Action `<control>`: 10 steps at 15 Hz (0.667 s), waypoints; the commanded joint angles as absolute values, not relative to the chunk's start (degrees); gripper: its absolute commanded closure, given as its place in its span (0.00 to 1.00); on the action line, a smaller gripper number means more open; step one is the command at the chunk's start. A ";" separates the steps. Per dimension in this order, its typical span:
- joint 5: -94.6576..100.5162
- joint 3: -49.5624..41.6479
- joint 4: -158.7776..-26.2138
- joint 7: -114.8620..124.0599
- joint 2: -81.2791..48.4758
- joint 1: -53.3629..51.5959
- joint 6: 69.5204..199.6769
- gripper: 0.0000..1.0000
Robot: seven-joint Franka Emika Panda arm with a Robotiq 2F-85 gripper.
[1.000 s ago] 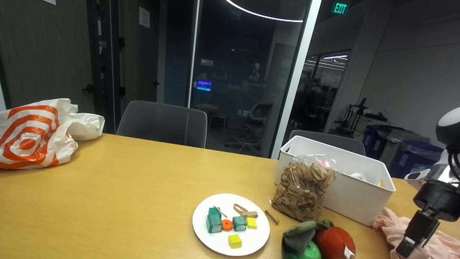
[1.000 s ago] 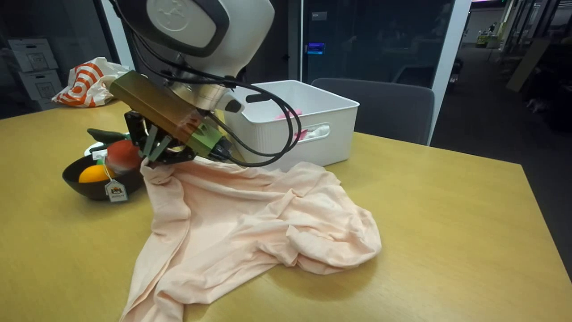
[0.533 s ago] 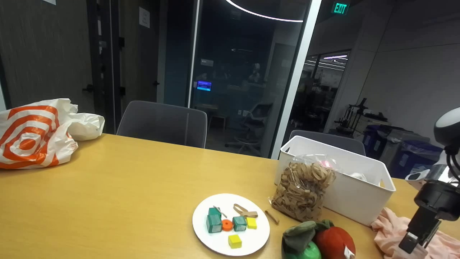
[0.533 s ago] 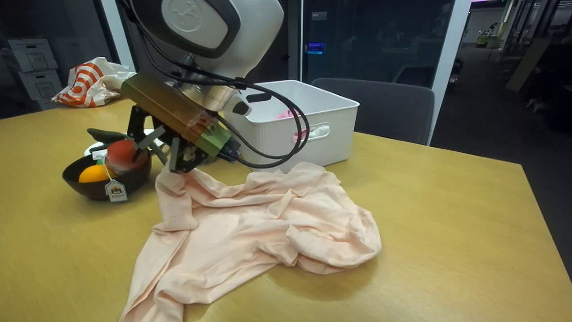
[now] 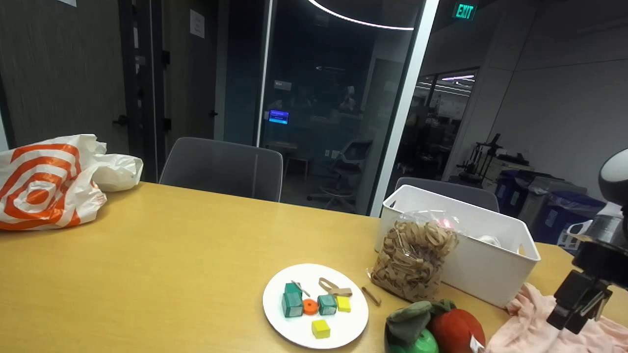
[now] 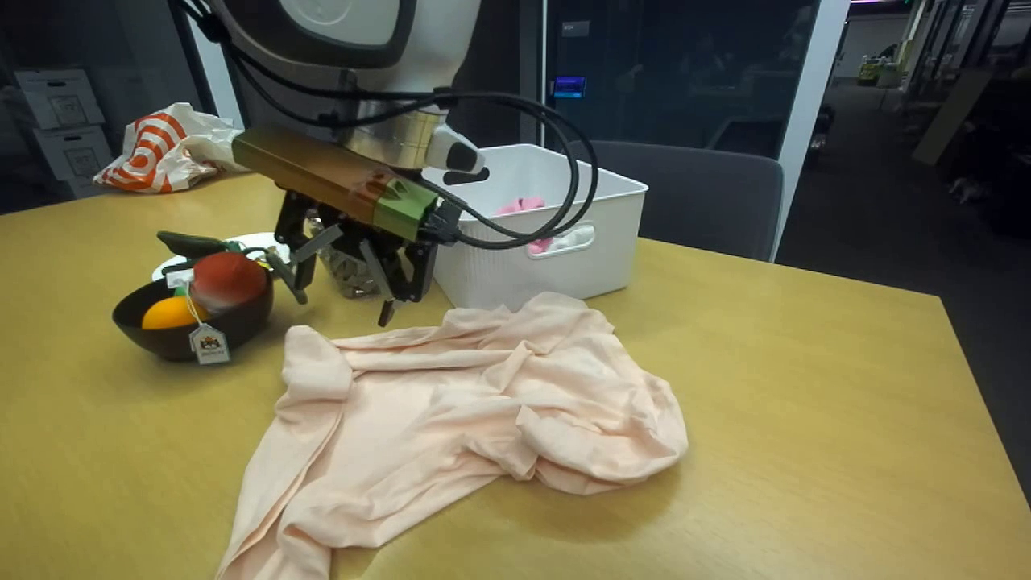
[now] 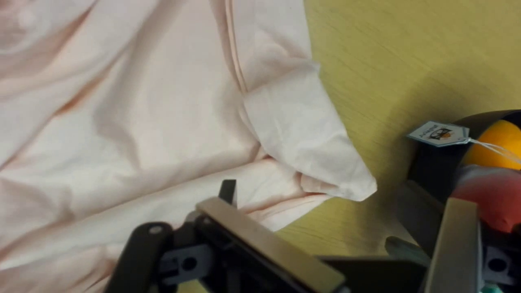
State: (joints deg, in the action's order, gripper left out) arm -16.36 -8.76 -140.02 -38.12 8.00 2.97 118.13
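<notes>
Fingers (image 7: 270, 244) apart, peach cloth (image 6: 483, 403) just below

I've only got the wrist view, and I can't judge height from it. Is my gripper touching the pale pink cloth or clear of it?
Observer: Clear of it. In an exterior view the open gripper hangs above the pale pink cloth, with a visible gap beneath.
Operator: Copy. I can see a dark bowl with fruit, but is there another container near the cloth that my frame misses?
Observer: Yes, a white plastic bin stands right beside the cloth. It shows in both exterior views.
</notes>
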 commanded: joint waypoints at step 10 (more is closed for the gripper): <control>7.81 -6.79 -142.79 -4.79 19.23 7.66 116.63 0.00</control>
